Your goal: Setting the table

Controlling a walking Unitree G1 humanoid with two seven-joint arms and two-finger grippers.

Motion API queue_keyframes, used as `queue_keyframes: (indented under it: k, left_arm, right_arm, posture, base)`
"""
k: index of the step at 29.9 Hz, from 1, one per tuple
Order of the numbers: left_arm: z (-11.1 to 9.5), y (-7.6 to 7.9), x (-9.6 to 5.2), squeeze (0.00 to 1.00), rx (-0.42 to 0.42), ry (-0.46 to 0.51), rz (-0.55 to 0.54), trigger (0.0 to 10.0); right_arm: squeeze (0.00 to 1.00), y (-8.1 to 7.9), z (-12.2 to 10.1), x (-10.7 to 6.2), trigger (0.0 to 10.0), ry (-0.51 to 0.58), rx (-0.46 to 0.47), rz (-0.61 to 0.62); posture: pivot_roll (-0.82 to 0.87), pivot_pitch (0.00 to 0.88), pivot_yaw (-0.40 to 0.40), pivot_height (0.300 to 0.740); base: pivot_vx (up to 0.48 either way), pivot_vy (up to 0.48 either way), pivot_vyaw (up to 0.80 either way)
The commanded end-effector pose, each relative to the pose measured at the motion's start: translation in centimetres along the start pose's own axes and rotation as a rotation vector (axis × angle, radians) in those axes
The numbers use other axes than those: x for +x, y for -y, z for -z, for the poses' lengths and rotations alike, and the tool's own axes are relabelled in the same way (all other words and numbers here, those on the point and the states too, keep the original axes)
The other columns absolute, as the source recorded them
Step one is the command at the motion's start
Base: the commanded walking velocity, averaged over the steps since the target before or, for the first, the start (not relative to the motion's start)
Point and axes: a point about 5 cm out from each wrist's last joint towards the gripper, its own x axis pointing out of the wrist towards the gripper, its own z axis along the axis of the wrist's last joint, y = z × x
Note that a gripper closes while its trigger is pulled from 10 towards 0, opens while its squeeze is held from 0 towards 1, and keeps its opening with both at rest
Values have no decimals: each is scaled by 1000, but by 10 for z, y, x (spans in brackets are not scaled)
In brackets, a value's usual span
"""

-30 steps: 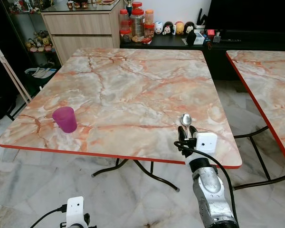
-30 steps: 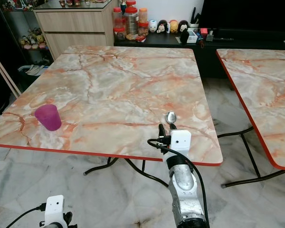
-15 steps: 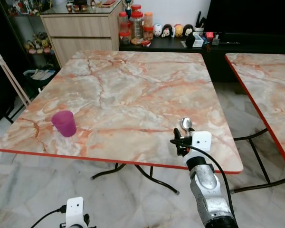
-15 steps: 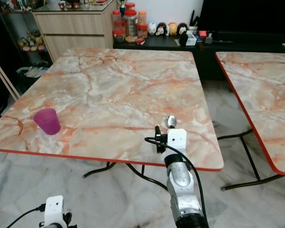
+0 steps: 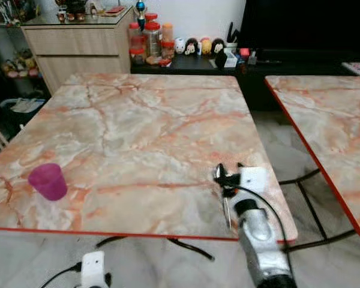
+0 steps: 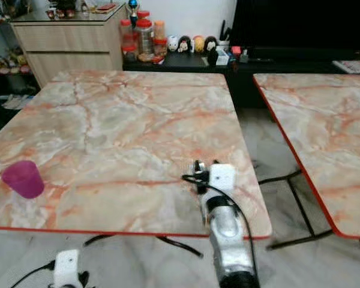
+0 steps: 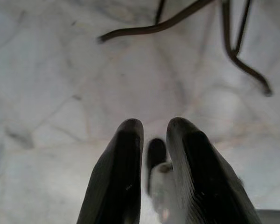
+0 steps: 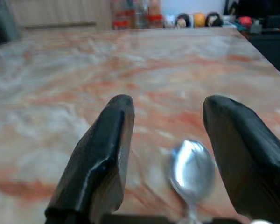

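A silver spoon (image 8: 192, 170) lies on the marble table (image 5: 138, 120) near its front right corner, bowl pointing away from me. My right gripper (image 8: 168, 105) is low over it and open, one black finger on each side of the bowl; it also shows as the right gripper (image 5: 225, 177) ahead of the silver arm. A purple cup (image 5: 48, 181) stands upright near the table's front left edge, far from the gripper. My left gripper (image 7: 151, 128) hangs idle over the floor, its fingers (image 7: 126, 172) close together with nothing held.
A second marble table (image 5: 324, 120) stands to the right across a floor gap. Behind are a wooden cabinet (image 5: 78, 42), jars (image 5: 147, 39) and small figurines on a dark low console (image 5: 276, 60). Black table legs (image 7: 177, 18) cross the tiled floor.
The whole view has shifted as the camera moved. My right gripper now sits further in from the table's near edge. The cup has not moved on the table.
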Motion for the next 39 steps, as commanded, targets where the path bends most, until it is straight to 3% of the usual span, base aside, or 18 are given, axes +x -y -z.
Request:
queue_keyframes:
  k: [1, 12, 23, 39]
  left_arm:
    - [0, 5, 0, 0, -10, 0, 9, 10000]
    - [2, 4, 0, 0, 1, -8, 14, 10000]
    - [0, 8, 0, 0, 8, -6, 34, 10000]
    - [7, 11, -1, 0, -4, -17, 35, 10000]
  right_arm:
    - [0, 12, 1, -3, 10000, -6, -15, 35]
    - [0, 29, 15, -20, 10000, -90, -23, 136]
    - [0, 33, 18, -12, 10000, -160, 3, 170]
    - [0, 6, 21, 19, 10000, -258, 36, 62]
  posture:
    - [-50, 0, 1, 740]
    - [-57, 0, 9, 740]
    - [-70, 0, 7, 740]
    - [-46, 0, -20, 740]
  base:
    - [0, 0, 0]
    - [0, 0, 0]
    - [0, 0, 0]
    - [0, 0, 0]
